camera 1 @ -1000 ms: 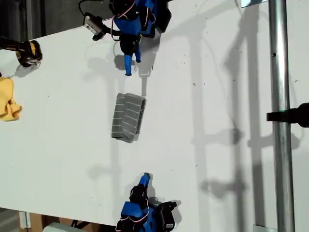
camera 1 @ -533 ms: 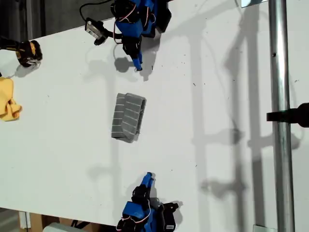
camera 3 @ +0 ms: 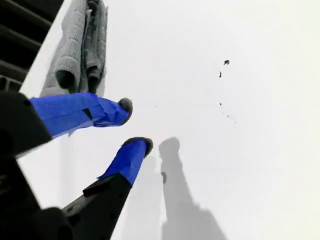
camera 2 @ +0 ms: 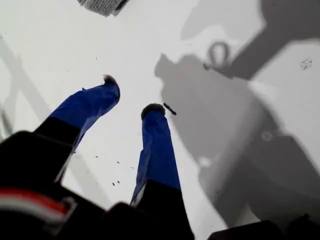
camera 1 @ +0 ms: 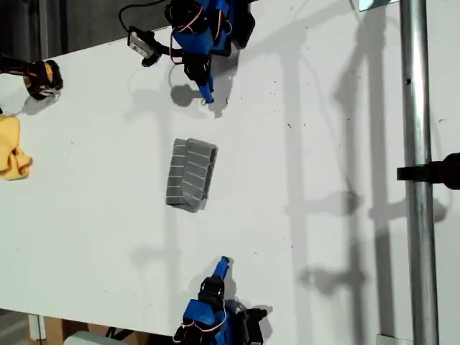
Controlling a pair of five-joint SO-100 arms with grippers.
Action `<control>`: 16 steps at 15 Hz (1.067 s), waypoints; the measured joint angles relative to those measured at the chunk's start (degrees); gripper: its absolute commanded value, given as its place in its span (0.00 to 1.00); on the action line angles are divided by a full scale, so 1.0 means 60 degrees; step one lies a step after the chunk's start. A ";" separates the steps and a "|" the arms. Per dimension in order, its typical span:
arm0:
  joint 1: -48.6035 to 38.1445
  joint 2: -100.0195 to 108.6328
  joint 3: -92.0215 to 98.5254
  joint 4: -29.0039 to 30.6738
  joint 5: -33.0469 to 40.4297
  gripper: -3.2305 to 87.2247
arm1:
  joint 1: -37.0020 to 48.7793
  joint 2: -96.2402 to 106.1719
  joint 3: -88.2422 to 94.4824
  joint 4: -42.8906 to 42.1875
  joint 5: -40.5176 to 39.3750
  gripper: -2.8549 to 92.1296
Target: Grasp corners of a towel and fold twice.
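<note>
Nearest in the exterior view, one blue arm [camera 1: 208,305] at the near edge of the white table [camera 1: 323,180], tip pointing toward the middle and touching nothing. At my first gripper [camera 2: 131,95], two blue-taped jaws parted over bare tabletop, nothing between them, only a sliver of striped cloth far ahead. At my second gripper [camera 3: 135,122], jaws likewise released with a narrow gap, empty, and the rolled folds just beyond the tips without contact. Cannot tell from the wrist views which arm carries which. Mid-table, one towel [camera 1: 190,175], grey with white stripes, folded into a small compact bundle, well apart from both arms; corners tucked in, none countable. Farther, a second blue arm [camera 1: 198,43] at the far edge. At the exterior view's left, one yellow cloth [camera 1: 11,147]; at its right, one metal pole [camera 1: 417,144].
</note>
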State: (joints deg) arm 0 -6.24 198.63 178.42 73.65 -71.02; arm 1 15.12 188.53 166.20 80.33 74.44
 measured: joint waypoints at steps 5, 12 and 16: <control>0.0044 0.0000 0.0000 0.0000 0.2505 0.13 | -0.0220 0.0000 0.0000 0.0000 0.0000 0.19; 0.0044 0.0000 0.0000 0.0000 0.2534 0.12 | -0.0220 0.0000 0.0000 0.0000 0.0000 0.19; 0.0044 0.0000 0.0000 0.0000 0.2534 0.11 | -0.0220 0.0000 0.0000 0.0000 0.0000 0.19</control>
State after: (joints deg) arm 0 -5.98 198.63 178.42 73.65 -55.81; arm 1 13.80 188.53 166.20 80.33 74.44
